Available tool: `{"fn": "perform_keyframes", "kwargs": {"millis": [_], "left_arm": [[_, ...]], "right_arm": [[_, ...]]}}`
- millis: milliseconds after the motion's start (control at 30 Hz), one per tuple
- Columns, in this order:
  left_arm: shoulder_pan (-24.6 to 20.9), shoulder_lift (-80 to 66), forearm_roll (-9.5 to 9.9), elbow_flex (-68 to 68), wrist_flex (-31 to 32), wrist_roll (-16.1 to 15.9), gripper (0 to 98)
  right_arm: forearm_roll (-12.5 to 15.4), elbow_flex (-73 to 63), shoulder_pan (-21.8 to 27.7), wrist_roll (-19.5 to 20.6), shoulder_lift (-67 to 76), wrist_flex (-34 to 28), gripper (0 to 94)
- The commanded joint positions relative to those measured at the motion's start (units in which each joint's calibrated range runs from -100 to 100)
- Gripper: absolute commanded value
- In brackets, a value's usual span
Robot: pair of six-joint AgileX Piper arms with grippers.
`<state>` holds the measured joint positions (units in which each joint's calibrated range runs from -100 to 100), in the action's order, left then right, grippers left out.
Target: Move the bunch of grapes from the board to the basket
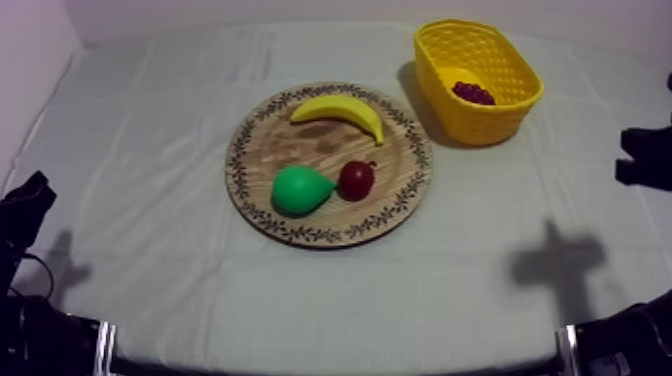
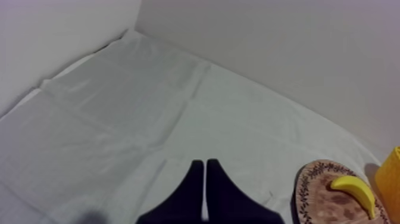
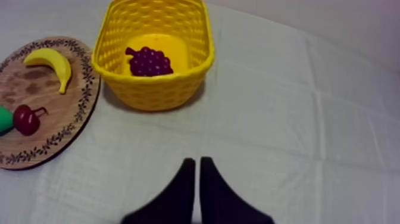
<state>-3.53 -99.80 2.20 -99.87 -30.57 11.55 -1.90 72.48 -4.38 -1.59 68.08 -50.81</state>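
Dim light (shadow beside yellow basket [image 1: 478,122])

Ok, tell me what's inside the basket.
The grapes lie on the floor of the basket, and nothing else is visible in it. The basket's near wall hides a strip of the floor behind it, so that part cannot be checked.

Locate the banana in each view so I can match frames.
Top view: banana on the wooden board, at its far side, toward the yellow basket.
Left wrist view: banana on the board, beside the basket.
Right wrist view: banana on the board, beside the basket.
Shared landmark: the board's patterned rim.
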Motion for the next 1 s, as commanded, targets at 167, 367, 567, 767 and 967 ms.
{"fn": "perform_keyframes", "kwargs": {"millis": [167,367,567,767,967], "left_arm": [[0.02,-0.03,0.02,-0.02,0.01,0.00,0.1],[0.02,-0.03,0.02,-0.02,0.01,0.00,0.1],[0.02,-0.03,0.02,-0.02,0.01,0.00,0.1],[0.02,-0.03,0.02,-0.02,0.01,0.00,0.1],[0.02,-0.03,0.02,-0.02,0.01,0.00,0.1]], "right_arm": [[-0.79,7.87,0.22,-0.05,17.97,1.42,0.3],[-0.89,15.03,1.78,0.33,23.07,7.89,0.2],[0.34,20.78,1.80,-0.39,25.82,12.19,0.2],[0.82,24.26,1.77,-0.23,27.36,12.92,0.2],[0.52,26.92,1.79,0.40,27.64,14.52,0.2]]}}
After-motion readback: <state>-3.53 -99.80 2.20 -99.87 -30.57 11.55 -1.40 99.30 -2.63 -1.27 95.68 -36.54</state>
